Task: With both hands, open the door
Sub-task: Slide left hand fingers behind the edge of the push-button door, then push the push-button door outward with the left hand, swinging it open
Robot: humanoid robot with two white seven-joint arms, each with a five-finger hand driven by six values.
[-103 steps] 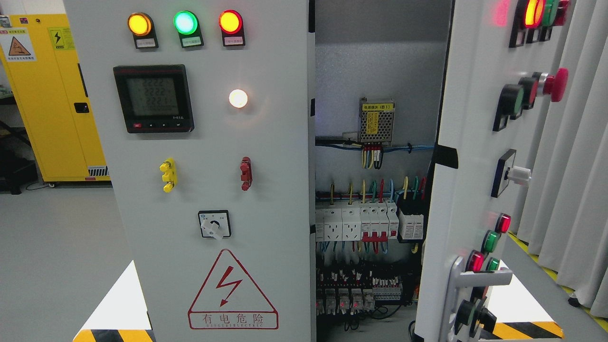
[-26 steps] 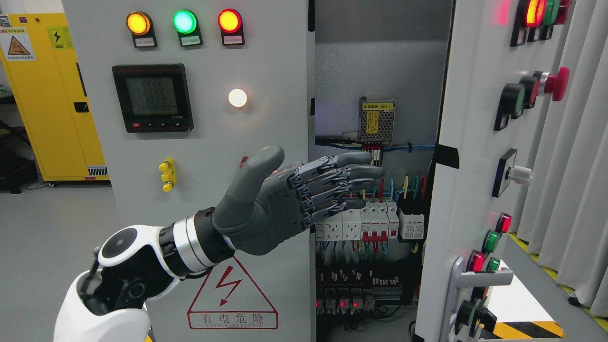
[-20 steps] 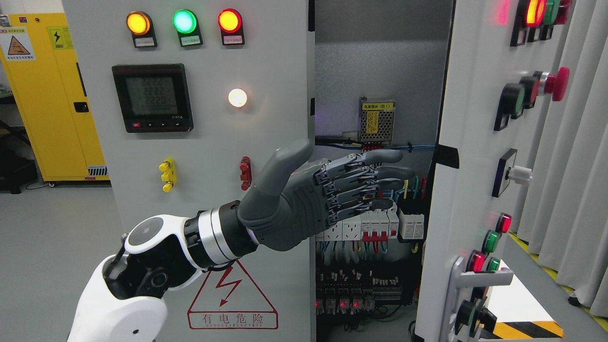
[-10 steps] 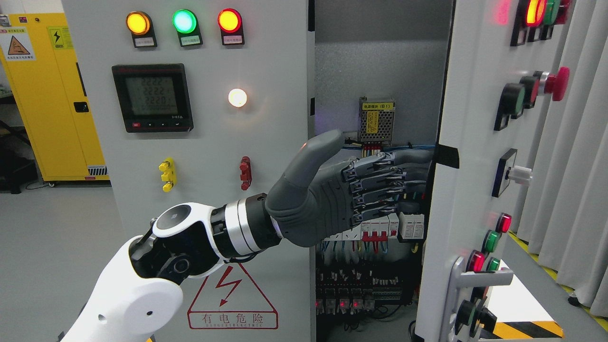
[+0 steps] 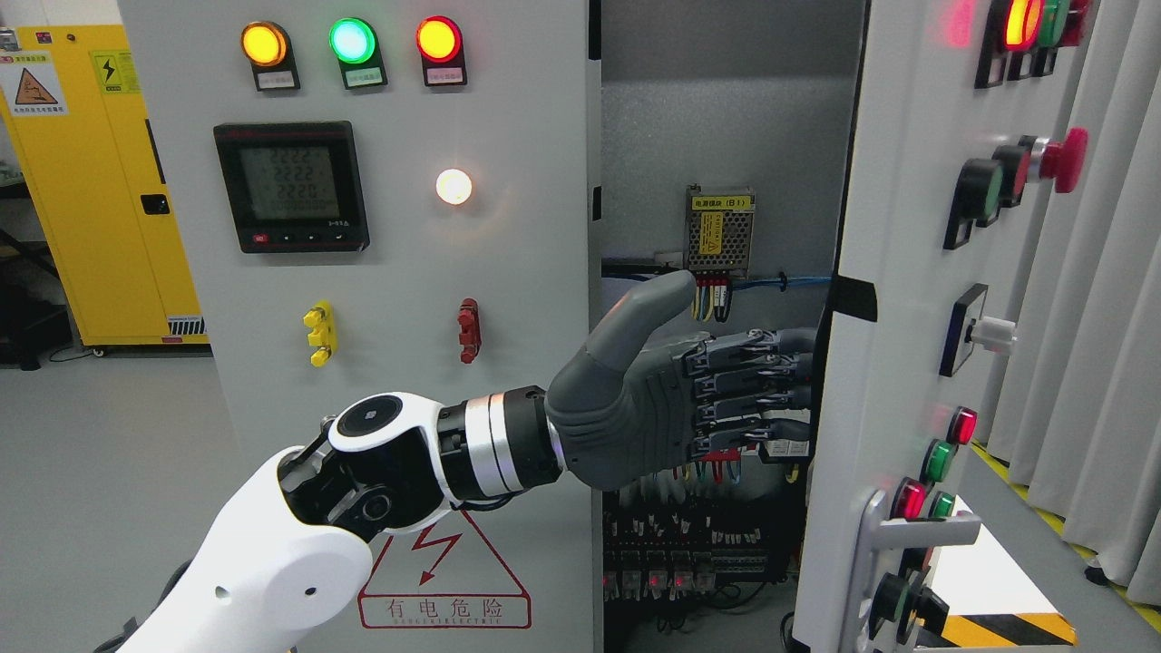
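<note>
The grey cabinet's right door (image 5: 898, 272) stands partly open, swung toward me, with lamps and buttons on its face and a metal handle (image 5: 912, 531) low down. My left hand (image 5: 726, 390) comes from the lower left across the opening, its fingers stretched out flat and its thumb up. The fingertips reach the door's inner edge (image 5: 827, 363) and slip out of sight behind it. The hand grips nothing. The left door (image 5: 508, 272) is closed. My right arm does not show.
Inside the cabinet are a power supply (image 5: 719, 229), coloured wires and rows of breakers (image 5: 653, 571). A yellow cabinet (image 5: 91, 181) stands at the far left and grey curtains (image 5: 1097, 317) hang at the right. Striped tape marks the floor (image 5: 1007, 626).
My left arm came into view and travelled right across the left door; in the last half second the hand dropped slightly and its fingertips reached behind the right door's edge.
</note>
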